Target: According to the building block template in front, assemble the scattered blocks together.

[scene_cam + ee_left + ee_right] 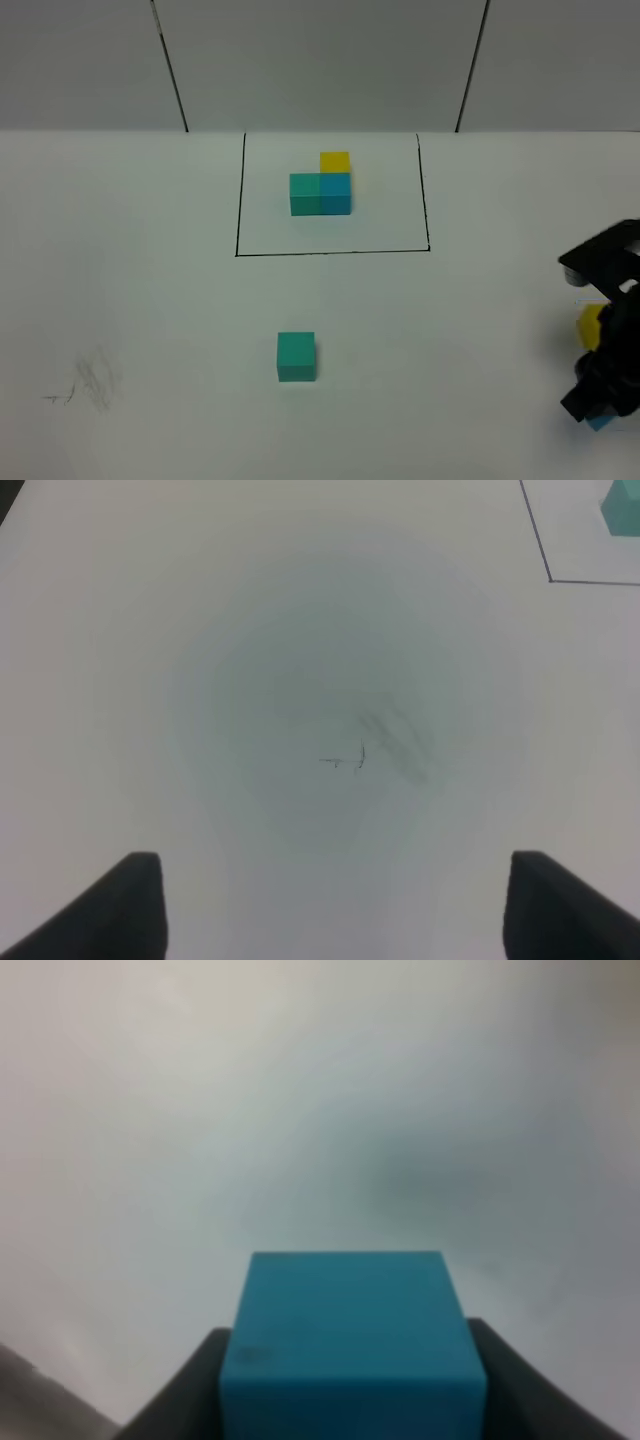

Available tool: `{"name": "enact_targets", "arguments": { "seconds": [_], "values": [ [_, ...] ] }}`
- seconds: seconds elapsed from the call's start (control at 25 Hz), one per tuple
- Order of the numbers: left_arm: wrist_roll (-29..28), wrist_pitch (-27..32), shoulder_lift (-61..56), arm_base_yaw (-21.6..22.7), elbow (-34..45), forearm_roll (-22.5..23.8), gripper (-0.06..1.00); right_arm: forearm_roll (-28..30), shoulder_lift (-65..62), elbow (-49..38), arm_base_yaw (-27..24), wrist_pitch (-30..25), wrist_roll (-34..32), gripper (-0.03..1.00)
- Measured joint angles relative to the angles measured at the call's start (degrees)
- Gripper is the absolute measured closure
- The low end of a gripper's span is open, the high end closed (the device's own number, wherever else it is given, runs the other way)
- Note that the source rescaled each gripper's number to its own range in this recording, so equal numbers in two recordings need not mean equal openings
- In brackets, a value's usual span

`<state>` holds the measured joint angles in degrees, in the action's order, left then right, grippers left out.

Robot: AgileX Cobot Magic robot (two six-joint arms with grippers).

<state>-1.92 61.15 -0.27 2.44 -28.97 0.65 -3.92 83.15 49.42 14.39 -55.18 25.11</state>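
**White bench [480,330], blue cube [350,1345] grabbed**

Right end effector [350,1390] is clenched on it, mostly hidden from above. Yellow cube [590,325] sits half-covered just beside it; teal cube [296,357] sits mid-bench, outlined template [322,185] further back. Left end effector [330,905] gapes over an unreadable scribble [365,750].
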Motion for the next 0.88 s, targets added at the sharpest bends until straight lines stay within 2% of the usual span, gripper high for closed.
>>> {"name": "enact_targets", "arguments": {
  "seconds": [0.24,0.32,0.48,0.64,0.88],
  "values": [
    [-0.1,0.0,0.0,0.0,0.0,0.0,0.42,0.2,3.2,6.1,12.3,5.1,16.2,0.70],
    [-0.1,0.0,0.0,0.0,0.0,0.0,0.42,0.6,6.0,7.9,16.0,7.7,19.5,0.70],
    [-0.2,0.0,0.0,0.0,0.0,0.0,0.42,1.6,14.1,12.0,20.3,11.6,25.3,0.70],
    [-0.2,0.0,0.0,0.0,0.0,0.0,0.42,1.6,22.2,18.0,22.8,11.4,28.2,0.70],
    [-0.2,0.0,0.0,0.0,0.0,0.0,0.42,1.3,29.8,27.9,24.8,7.1,27.2,0.70]
  ]
}}
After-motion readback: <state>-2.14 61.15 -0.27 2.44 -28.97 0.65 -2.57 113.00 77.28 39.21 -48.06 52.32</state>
